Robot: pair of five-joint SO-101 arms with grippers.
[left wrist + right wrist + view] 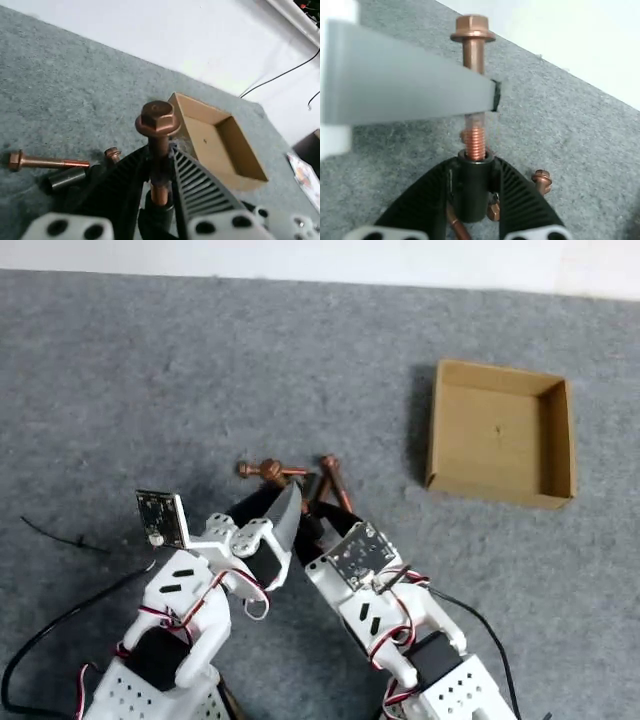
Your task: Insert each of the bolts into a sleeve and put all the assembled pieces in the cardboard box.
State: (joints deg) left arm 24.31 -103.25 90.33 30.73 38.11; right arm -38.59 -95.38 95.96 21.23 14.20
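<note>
The left fingers (pixel 200 185) are pinching a copper bolt (pixel 158 120) by its shaft. The bolt stands upright in the middle of the left wrist view, with its six-sided head on top. The right fingers (pixel 427 200) are pinching a black sleeve (pixel 472 192), low in the middle of the right wrist view. The bolt's threaded end goes down into the top hole of the sleeve. I cannot tell how far in it goes, because the sleeve hides the tip. In that same view one grey left finger crosses in front of the bolt's shaft, from the left edge to the middle.

In the high view both arms come up from the bottom edge and meet near the middle of the grey counter (pixel 140 370). Just above them lie three more bolts. The first loose bolt (pixel 272 472) lies sideways. The second loose bolt (pixel 336 483) lies slanted, just to its right. In the left wrist view a spare sleeve (pixel 67 179) lies on its side at the lower left, just beside a bolt that lies flat.

The cardboard box (pixel 500 430) sits open side up at the upper right of the high view, well apart from the arms and the bolts.
</note>
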